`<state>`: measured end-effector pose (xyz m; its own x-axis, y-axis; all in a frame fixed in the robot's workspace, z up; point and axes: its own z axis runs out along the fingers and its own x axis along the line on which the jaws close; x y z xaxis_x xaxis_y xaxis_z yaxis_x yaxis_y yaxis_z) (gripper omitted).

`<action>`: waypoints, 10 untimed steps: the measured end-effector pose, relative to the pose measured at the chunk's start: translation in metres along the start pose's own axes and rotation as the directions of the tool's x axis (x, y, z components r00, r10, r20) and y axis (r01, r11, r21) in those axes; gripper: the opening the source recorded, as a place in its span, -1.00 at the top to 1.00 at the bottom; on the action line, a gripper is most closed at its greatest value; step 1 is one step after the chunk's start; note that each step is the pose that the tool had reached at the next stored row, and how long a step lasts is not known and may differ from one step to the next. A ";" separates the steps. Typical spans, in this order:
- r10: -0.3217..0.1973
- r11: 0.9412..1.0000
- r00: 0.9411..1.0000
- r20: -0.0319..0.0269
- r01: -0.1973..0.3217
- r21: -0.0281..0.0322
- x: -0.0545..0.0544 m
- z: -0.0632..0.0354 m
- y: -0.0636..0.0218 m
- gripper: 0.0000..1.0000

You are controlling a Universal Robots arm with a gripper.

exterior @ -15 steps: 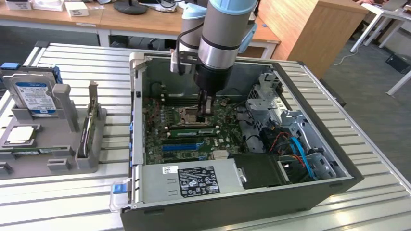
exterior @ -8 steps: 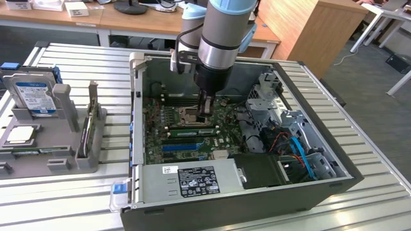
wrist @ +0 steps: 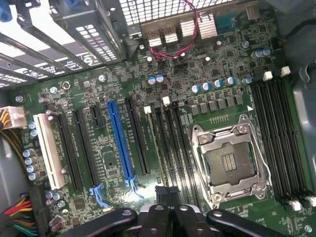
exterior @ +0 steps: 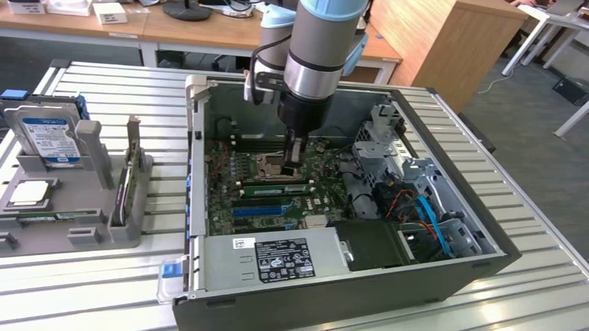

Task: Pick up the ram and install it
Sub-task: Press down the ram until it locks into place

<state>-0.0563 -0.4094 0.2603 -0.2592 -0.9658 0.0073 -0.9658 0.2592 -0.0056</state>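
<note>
Down inside the open computer case (exterior: pixel 478 265), the gripper (exterior: pixel 292 164) hangs just above the motherboard (wrist: pixel 163 98), beside the empty processor socket (wrist: pixel 229 163), its fingers (wrist: pixel 165 224) pressed together with nothing visibly between them. Just on the power supply (exterior: pixel 276 256) side of that socket, the ram (exterior: pixel 273 189) lies seated in a slot, near the fingertips.

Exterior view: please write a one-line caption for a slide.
Robot arm's shut hand lowered inside an open PC case, above the motherboard near a seated ram.
</note>
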 end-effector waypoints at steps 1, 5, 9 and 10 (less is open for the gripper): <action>0.005 1.000 1.000 0.000 -0.005 0.000 0.000 0.0000 0.0000 0.79; 0.026 1.000 1.000 -0.001 -0.026 0.000 0.000 0.0000 0.0000 0.79; 0.049 0.999 0.999 -0.002 -0.049 0.000 0.000 0.0000 0.0000 0.79; 0.055 0.998 0.998 -0.002 -0.055 0.000 0.000 0.0000 0.0000 0.79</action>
<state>-0.0563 -0.4094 0.2603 -0.3121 -0.9500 0.0087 -0.9500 0.3120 -0.0061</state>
